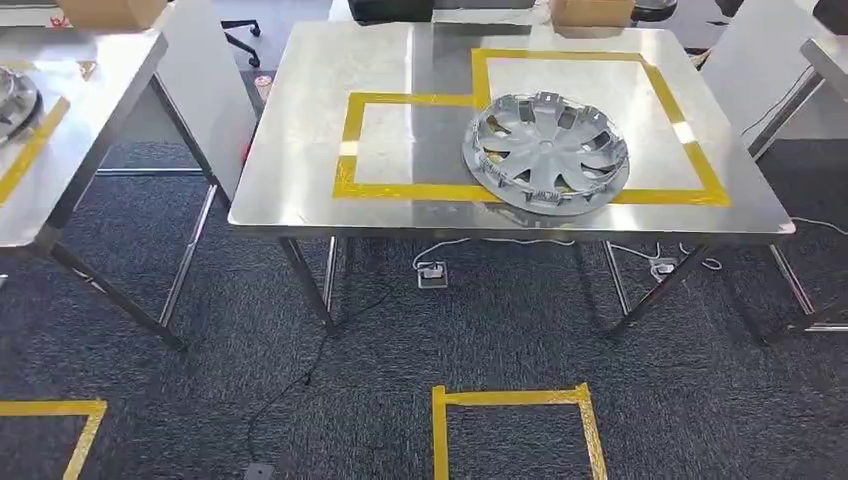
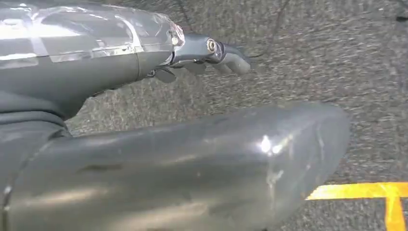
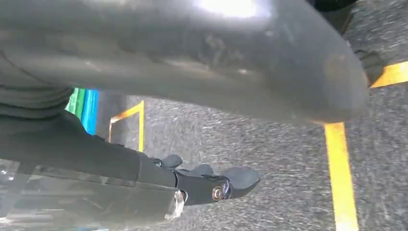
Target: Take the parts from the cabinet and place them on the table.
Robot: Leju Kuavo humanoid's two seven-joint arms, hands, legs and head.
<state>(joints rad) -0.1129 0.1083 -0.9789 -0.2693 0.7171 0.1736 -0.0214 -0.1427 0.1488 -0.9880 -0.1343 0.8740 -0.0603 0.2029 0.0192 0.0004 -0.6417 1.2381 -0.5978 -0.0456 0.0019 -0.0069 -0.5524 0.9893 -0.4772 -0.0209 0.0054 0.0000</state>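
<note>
Hubcap (image 1: 546,153) flat on steel table (image 1: 300,150); left hand (image 2: 211,55) and right hand (image 3: 207,183) empty, fingers loosely apart, over carpet.

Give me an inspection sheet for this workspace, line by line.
Surface: steel table marked with yellow tape outline.
Job's things: silver hubcap lies on the table, overlapping the near tape line.
Clutter: cardboard boxes at the far edge; another hubcap on the neighbouring table.
Hands: left hand and right hand hang over the carpet, fingers apart, holding nothing.
Cables: white cords and power strip under the table; black cable across the carpet.
Surroundings: dark carpet with yellow tape square; office chair base behind.
</note>
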